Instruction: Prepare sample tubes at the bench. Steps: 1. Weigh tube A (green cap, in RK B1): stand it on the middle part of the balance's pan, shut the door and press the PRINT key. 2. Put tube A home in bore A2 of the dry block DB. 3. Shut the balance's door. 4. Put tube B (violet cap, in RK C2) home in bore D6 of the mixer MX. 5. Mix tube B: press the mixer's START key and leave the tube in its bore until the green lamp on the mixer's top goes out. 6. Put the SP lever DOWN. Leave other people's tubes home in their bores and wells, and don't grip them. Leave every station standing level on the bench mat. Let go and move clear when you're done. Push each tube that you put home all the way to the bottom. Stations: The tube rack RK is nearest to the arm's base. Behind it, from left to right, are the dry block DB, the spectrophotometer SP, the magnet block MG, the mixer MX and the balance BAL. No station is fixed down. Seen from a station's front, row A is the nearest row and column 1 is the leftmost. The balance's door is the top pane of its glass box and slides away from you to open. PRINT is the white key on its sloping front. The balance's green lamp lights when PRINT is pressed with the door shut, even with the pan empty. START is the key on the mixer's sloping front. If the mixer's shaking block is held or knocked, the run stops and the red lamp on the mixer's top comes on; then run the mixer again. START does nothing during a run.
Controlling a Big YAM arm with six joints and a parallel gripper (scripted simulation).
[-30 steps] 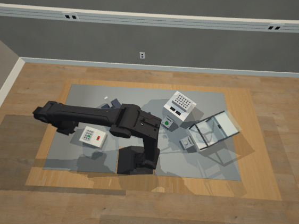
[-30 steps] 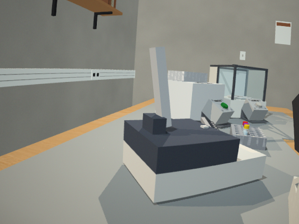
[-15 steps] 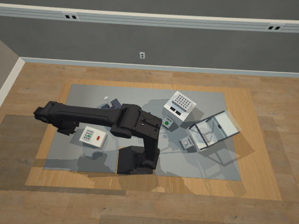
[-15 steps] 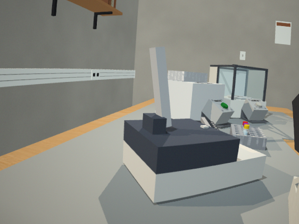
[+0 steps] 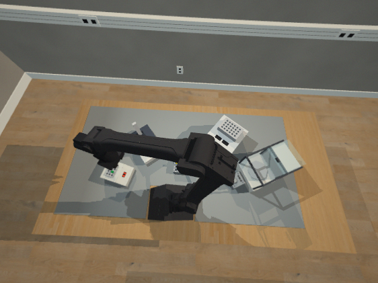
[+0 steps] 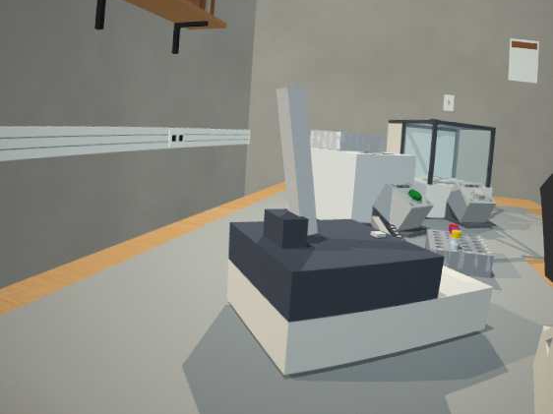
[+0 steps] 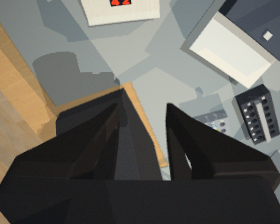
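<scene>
My gripper (image 7: 142, 111) is open a little with nothing between the fingers. In the top view the arm reaches left and its wrist (image 5: 108, 160) covers the back of the dry block (image 5: 118, 175). A green cap (image 5: 111, 172) stands in one of its bores. The rack RK (image 6: 460, 249) holds tubes with red, violet (image 6: 452, 230) and yellow caps. The SP lever (image 6: 295, 158) stands up.
The spectrophotometer SP (image 6: 339, 276) is right of the dry block. Behind it are the mixer MX (image 5: 229, 130) with its green START key (image 6: 415, 195) and the glass balance BAL (image 5: 269, 165) with its top pane slid back. The dark magnet block (image 7: 256, 118) lies to the right.
</scene>
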